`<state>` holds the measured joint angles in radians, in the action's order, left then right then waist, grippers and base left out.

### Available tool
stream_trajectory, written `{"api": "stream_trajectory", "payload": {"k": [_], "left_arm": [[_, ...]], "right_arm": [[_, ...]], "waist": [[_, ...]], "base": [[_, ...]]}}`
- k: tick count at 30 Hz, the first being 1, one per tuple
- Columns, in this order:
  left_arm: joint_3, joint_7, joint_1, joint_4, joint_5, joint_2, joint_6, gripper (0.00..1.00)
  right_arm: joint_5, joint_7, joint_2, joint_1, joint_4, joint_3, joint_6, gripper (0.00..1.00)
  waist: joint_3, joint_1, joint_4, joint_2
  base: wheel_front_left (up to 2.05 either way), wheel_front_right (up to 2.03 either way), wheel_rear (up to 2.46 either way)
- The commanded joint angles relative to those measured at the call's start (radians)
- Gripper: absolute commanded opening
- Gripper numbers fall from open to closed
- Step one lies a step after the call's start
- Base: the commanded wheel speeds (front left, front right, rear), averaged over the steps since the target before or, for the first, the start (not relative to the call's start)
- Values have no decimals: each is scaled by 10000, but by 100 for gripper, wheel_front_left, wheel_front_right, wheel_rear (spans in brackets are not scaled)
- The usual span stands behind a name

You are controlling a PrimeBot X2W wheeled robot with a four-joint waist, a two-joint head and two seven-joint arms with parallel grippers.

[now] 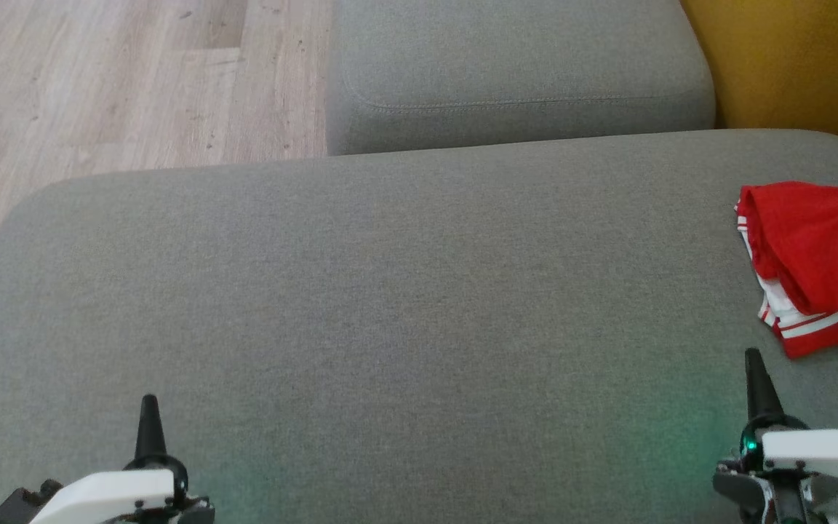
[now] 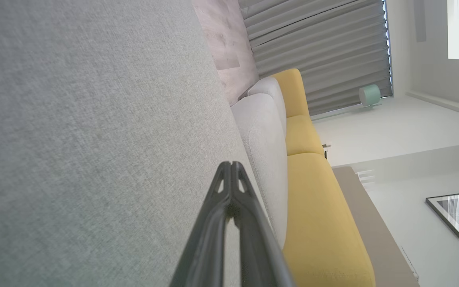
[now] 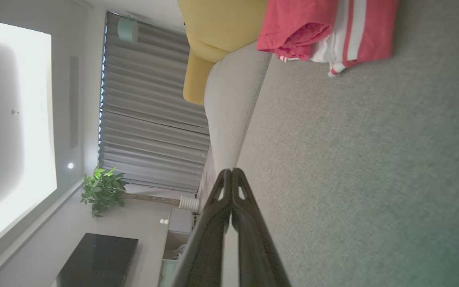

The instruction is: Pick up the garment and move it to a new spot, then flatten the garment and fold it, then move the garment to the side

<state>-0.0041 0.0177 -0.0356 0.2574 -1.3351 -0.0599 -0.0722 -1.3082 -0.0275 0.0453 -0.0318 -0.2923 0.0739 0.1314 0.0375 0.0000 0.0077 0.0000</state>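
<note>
garment (image 1: 819, 255) folded at the right edge of the sofa cushion (image 1: 390, 291) | just ahead-right of my right gripper (image 1: 753, 360) - left gripper (image 1: 148, 406) well apart | both grippers pressed together, empty | i'd reach with the right arm

Our left gripper (image 1: 149, 418) tapers to a slim black cone above a black collar (image 1: 153, 463) and a smooth white shell (image 1: 110, 491) set with small dark screws (image 1: 140, 503). Our right gripper (image 1: 754, 375) has the same build, with a green light (image 1: 750, 444) at its collar and dark parts below. Up close, our fingers (image 2: 209, 227) are dark grey, with triangular cut-outs near the tips.
</note>
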Motion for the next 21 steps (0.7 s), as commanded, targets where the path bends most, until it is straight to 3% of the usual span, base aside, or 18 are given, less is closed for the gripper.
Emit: {"api": "stream_trajectory", "payload": {"k": [1,21], "left_arm": [[339,71,652,-250,-302,-115,-138,0],[849,664,1320,-146,-2620,-94,-529,0]], "right_arm": [[-353,-88,142,680,409,-116,-6,0],[-2763,-675,141,1297,473,227,-7,0]], "waist": [[-26,0,-6,0],[-359,0,-68,0]], "base": [[0,0,0],[0,0,0]]}}
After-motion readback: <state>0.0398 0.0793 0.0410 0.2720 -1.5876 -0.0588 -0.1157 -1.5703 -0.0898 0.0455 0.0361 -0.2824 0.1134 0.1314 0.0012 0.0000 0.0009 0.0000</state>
